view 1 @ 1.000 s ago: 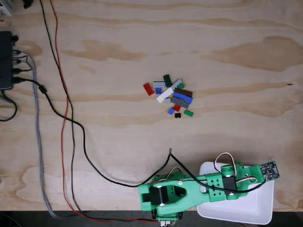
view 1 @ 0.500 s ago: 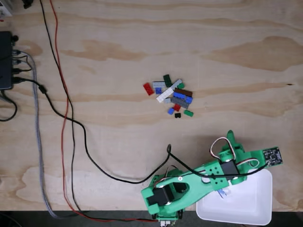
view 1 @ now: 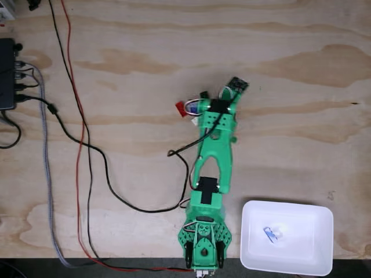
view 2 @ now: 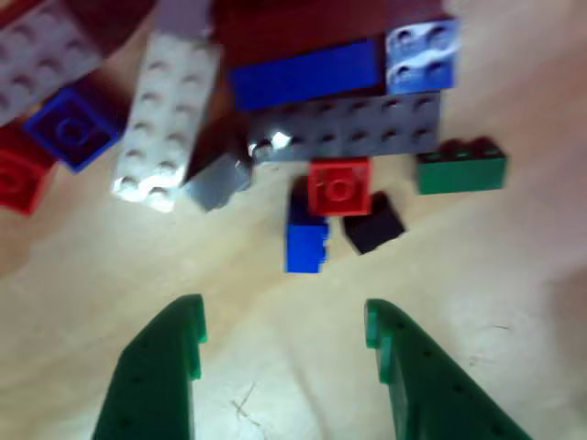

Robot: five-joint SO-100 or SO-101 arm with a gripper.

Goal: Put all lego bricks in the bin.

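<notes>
In the other view my gripper (view 2: 282,321) is open, with its two green fingers (view 2: 156,376) low over bare wood and nothing between them. Just beyond the tips lie the lego bricks: a small blue one (view 2: 305,243), a red one (view 2: 339,186), a black one (view 2: 374,225), a green one (view 2: 460,170), a long grey plate (view 2: 353,124) and a white brick (view 2: 170,119). In the fixed view the green arm (view 1: 214,145) stretches over the pile, leaving a red brick (view 1: 181,108) showing. The white bin (view 1: 313,255) sits at the lower right with a small blue-white piece (view 1: 271,233) inside.
Black, red and grey cables (view 1: 87,156) run down the left of the plywood table to the arm's base (view 1: 204,249). A black box (view 1: 7,72) sits at the left edge. Bare wood lies between the pile and the bin.
The arm has swung from over the bin up to the brick pile and stretched out. A small blue-white piece now lies uncovered in the bin.
</notes>
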